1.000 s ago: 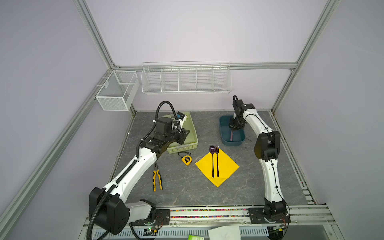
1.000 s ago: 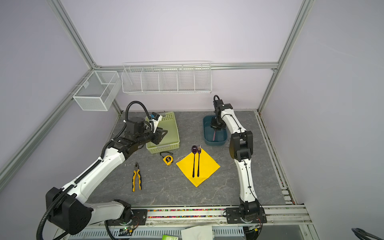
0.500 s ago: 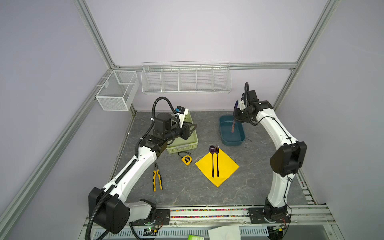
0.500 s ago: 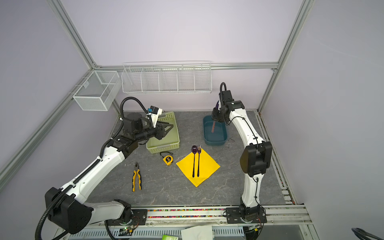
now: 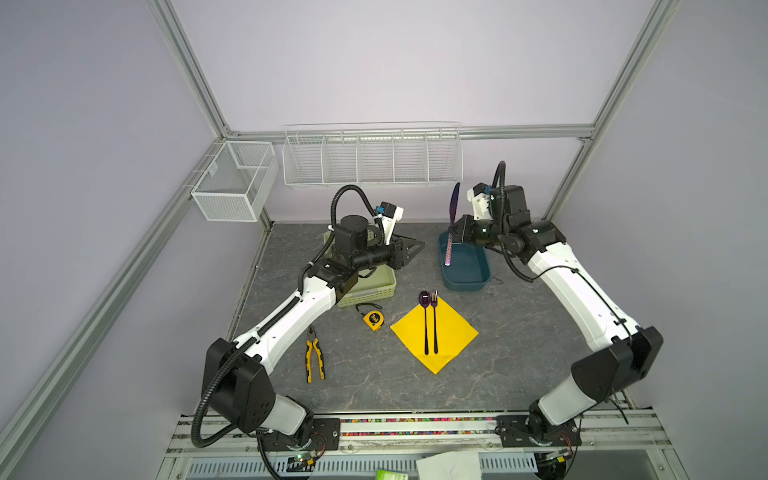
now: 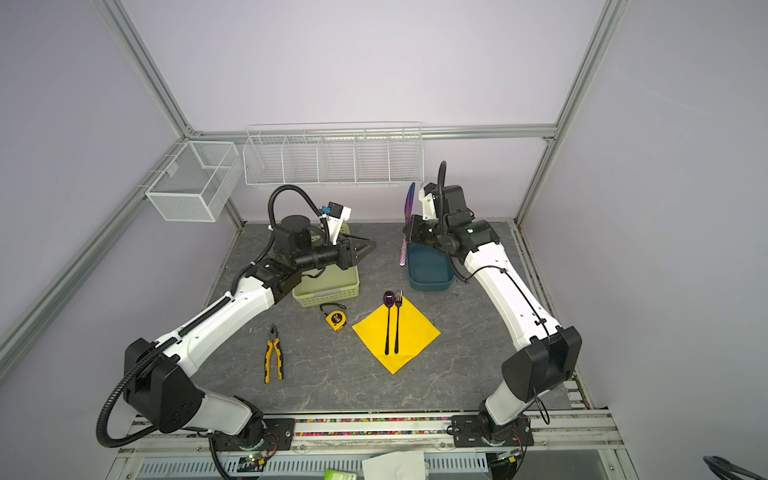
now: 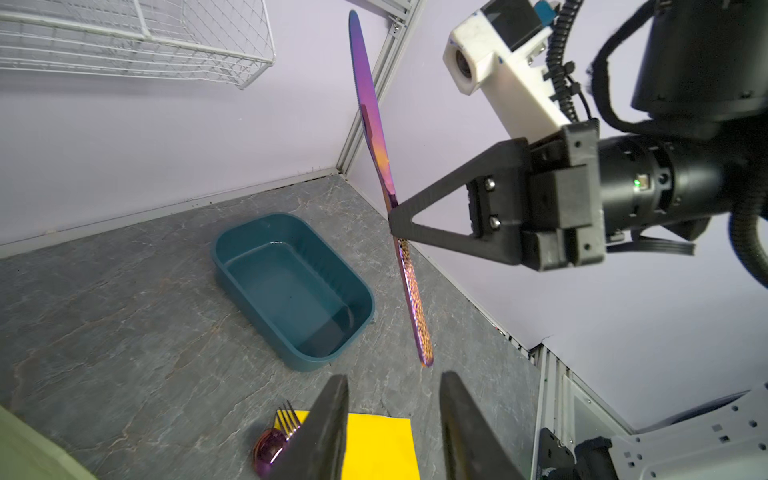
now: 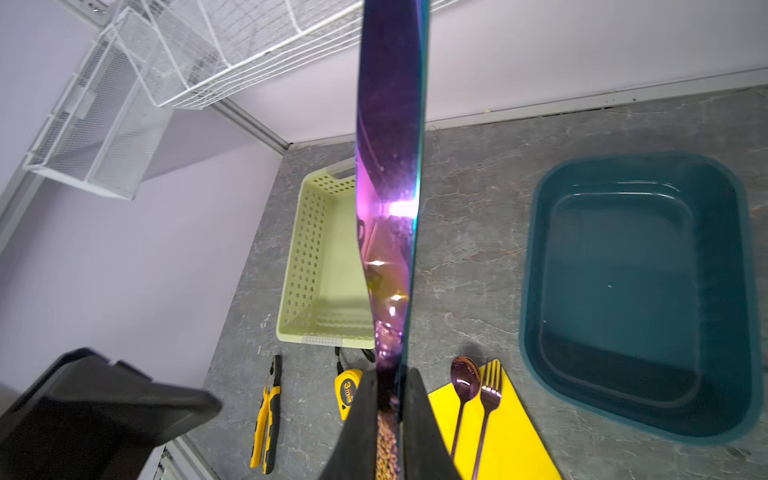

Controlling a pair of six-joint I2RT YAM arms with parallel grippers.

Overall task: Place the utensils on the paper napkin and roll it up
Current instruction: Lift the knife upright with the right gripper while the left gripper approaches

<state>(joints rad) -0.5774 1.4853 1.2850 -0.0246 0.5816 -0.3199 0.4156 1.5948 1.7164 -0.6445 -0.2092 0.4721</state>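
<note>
Right gripper: jaws were closed on the knife where blade meets handle. The knife stood upright in the air, iridescent blade up, speckled handle hanging beside the teal tub.

Left gripper: jaws stood part-way apart with nothing between them. It hovered over the green basket, pointed at the knife but apart from it.

Spoon and fork: lay side by side, handles on the napkin, heads at its far corner, the spoon's bowl off the paper.

Napkin: yellow, flat, unrolled, mid-table.

Tape measure: sat between napkin and basket.

Pliers: lay nearer the front, well left of the napkin.
</note>
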